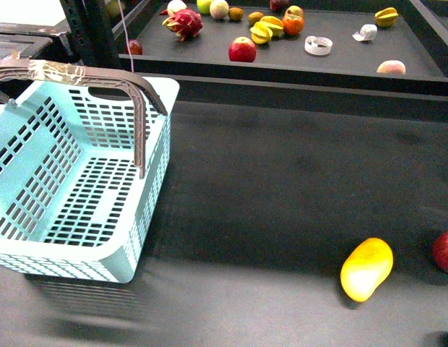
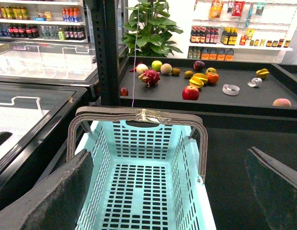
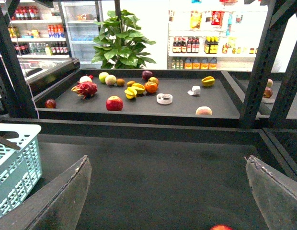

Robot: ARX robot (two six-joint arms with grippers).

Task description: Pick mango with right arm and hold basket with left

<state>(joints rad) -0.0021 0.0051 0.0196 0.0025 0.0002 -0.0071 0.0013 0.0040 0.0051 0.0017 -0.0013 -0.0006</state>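
Our left claw (image 2: 170,151) gapes wide, empty, above the basket (image 1: 65,249); our right claw (image 3: 167,159) likewise above the table (image 1: 282,181). The mango (image 1: 366,269) lies there near 1 red apple (image 1: 446,251), so we risk grabbing the wrong fruit.

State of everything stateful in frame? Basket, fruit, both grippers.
basket: upright, empty, not gripped
mango: lying on the dark surface, outside the basket, not held
red apple: lying on the dark surface, apart from the mango
left gripper: open, holding nothing
right gripper: open, holding nothing
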